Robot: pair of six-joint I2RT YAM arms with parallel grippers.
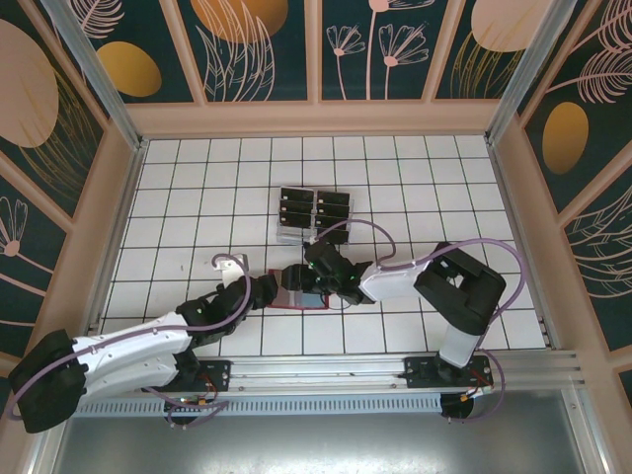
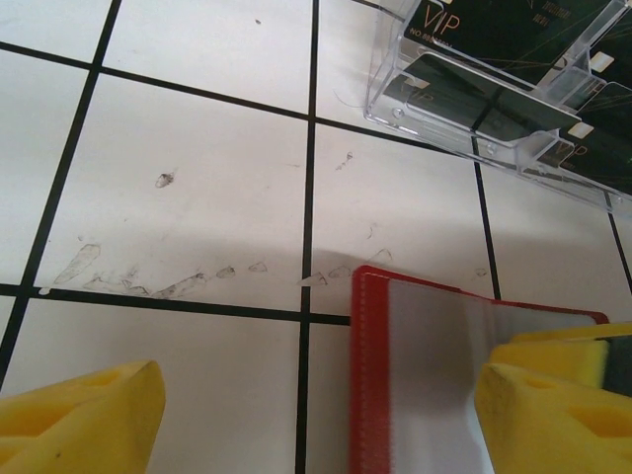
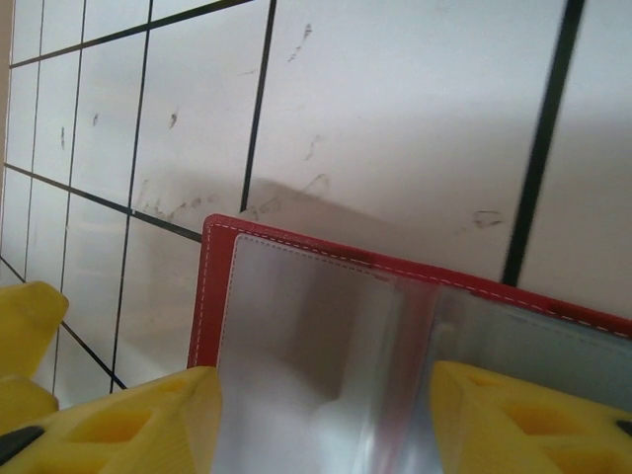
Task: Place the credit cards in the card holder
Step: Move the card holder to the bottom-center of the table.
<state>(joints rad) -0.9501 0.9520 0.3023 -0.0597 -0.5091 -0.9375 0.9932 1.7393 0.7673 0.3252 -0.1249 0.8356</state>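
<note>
The red card holder (image 1: 300,298) lies open on the tiled floor between the two arms, its clear-grey inner pockets facing up. In the left wrist view the card holder's (image 2: 415,385) left edge sits between the wide-apart yellow fingers of my left gripper (image 2: 316,425), whose right finger overlaps it. My right gripper (image 3: 326,434) hangs open over the card holder's pocket (image 3: 326,336), with a finger on each side. Dark credit cards (image 1: 313,209) stand in a clear plastic rack (image 2: 474,118) just beyond. No card is between either gripper's fingers.
The clear rack (image 1: 312,234) stands about one tile behind the wallet, in the middle of the floor. Both grippers (image 1: 275,289) (image 1: 318,276) crowd the same spot. Wooden walls (image 1: 109,217) ring the white tiled floor (image 1: 197,197). A metal rail (image 1: 326,370) runs along the near edge.
</note>
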